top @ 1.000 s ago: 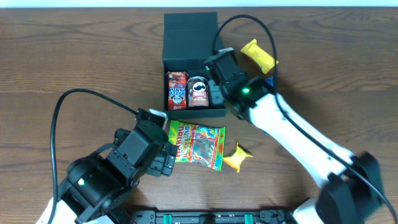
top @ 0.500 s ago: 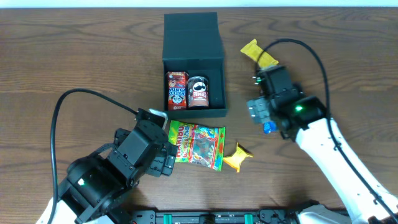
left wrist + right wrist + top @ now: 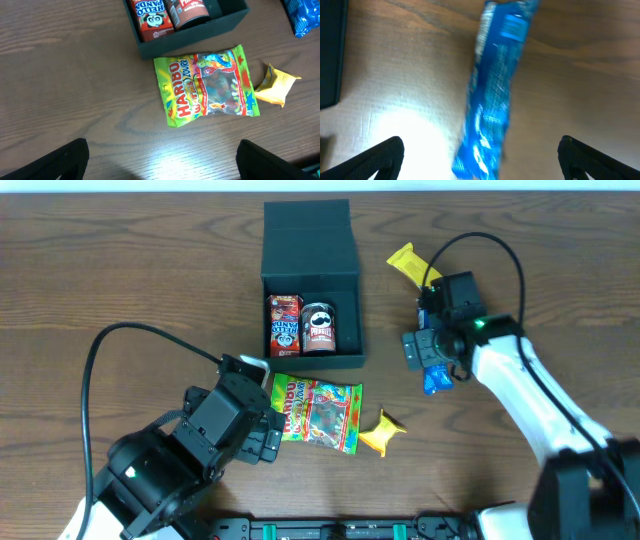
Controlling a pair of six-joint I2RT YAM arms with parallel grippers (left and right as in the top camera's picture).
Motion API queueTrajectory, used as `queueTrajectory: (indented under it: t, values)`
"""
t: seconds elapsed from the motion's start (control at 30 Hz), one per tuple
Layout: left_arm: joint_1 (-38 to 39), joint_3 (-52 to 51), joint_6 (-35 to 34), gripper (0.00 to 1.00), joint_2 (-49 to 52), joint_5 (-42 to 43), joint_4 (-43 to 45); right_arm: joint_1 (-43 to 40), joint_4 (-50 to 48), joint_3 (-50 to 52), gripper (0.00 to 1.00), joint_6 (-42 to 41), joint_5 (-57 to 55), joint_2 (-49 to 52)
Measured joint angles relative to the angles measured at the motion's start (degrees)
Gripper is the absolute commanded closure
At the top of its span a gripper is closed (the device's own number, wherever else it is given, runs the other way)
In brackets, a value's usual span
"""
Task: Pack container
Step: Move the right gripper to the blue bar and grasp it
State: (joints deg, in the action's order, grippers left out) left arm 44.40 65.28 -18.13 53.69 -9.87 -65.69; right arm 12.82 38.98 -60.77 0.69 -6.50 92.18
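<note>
Overhead: the container (image 3: 315,362) sits at the middle of the table's (image 3: 120,260) far edge. Its flap lid is thrown back, and a red Hello Panda box (image 3: 284,325) and a Pringles can (image 3: 318,328) stand side by side inside. A second ago the right arm was reaching over the container's right front corner. It has since swung off toward the right edge, and the right gripper (image 3: 425,345) now hangs over a blue packet (image 3: 436,379), well clear of the container. A larger yellow packet (image 3: 413,264) lies just beyond it toward the far edge. The Haribo bag (image 3: 315,412) and the small yellow packet (image 3: 382,431) lie in front of the container, where they were before. The left arm has not shifted from the near-left part of the table.

Left wrist: the left gripper (image 3: 162,152) is spread wide with nothing between its fingers (image 3: 70,157). The Haribo bag (image 3: 207,85) lies flat beyond it, just short of the container's (image 3: 220,24) front wall, with the small yellow packet (image 3: 277,85) beside the bag.

Right wrist: the right gripper (image 3: 480,145) is also spread wide and grips nothing. The blue packet (image 3: 492,95), blurred, lies lengthwise on the wood below the gap, and neither finger (image 3: 380,155) touches it.
</note>
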Motion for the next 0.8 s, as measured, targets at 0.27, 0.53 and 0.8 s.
queueTrajectory:
  t: [0.27,0.53,0.8]
  values:
    - [0.0,0.0,0.0,0.05,0.0,0.0,0.0,-0.1,-5.5,0.1,0.01,-0.2,1.8,5.3]
    - [0.0,0.0,0.0,0.05,0.0,0.0,0.0,-0.9,-7.3,0.1,0.01,-0.2,0.5,7.7]
    - [0.0,0.0,0.0,0.05,0.0,0.0,0.0,-1.0,-10.9,0.8,0.01,-0.7,0.0,9.4]
